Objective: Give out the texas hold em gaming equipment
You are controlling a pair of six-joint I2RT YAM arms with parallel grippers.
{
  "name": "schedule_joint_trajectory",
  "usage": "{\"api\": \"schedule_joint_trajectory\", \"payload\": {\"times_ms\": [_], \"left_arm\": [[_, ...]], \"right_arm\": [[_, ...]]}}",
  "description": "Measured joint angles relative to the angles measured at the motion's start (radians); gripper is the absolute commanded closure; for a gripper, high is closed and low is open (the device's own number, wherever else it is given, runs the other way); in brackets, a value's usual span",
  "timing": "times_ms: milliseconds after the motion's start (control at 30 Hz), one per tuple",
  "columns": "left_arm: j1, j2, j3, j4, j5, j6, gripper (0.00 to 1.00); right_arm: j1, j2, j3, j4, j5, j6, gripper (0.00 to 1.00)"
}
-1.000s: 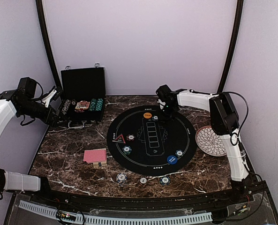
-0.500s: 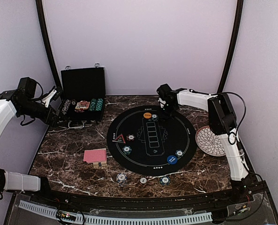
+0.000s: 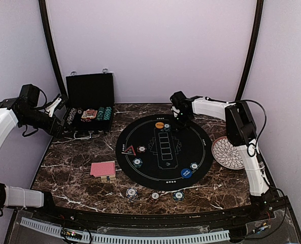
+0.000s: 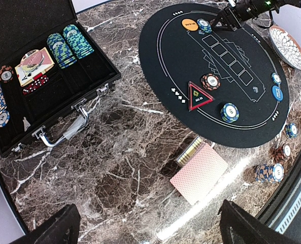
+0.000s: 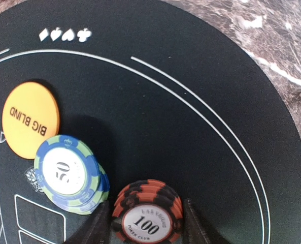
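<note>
**Right tool**: reaches to the far rim of the round black mat. Its two fingers stand either side of a stack of orange-and-black "100" chips, close against the stack's edges. Whether they pinch the stack or stand just free of it cannot be told. The stack rests flat on the mat.

**Blue-and-green "50" chips**: a short stack on the mat just beside the "100" stack, outside the tool's fingers. It touches or nearly touches the orange BIG BLIND disc.

**Left tool**: fingers spread wide and holding nothing, raised at the left side of the desk, well apart from every piece.

**Red-backed card deck**: lies on the bare desk, near the mat's left edge.

**Also on the mat:**
- a red triangular ALL IN marker
- a dark chip stack just beside the marker
- a blue-and-white chip stack
- a blue button disc at the near right

**Three small chip stacks**: in a row on the desk, between the mat and the near edge.

**Black case**: open at the far left, holding teal chip rows, cards and red dice.

**White petal-pattern plate**: on the desk, right of the mat.
</note>
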Motion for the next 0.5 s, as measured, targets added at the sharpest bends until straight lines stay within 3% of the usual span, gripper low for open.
{"api": "schedule_joint_trajectory", "payload": {"times_ms": [133, 500], "left_arm": [[0.000, 0.000, 0.000, 0.000, 0.000, 0.000, 0.01], [0.000, 0.000, 0.000, 0.000, 0.000, 0.000, 0.01]], "right_arm": [[0.000, -0.012, -0.018, 0.016, -0.006, -0.005, 0.36], [0.016, -0.151, -0.163, 0.013, 0.005, -0.005, 0.32]]}}
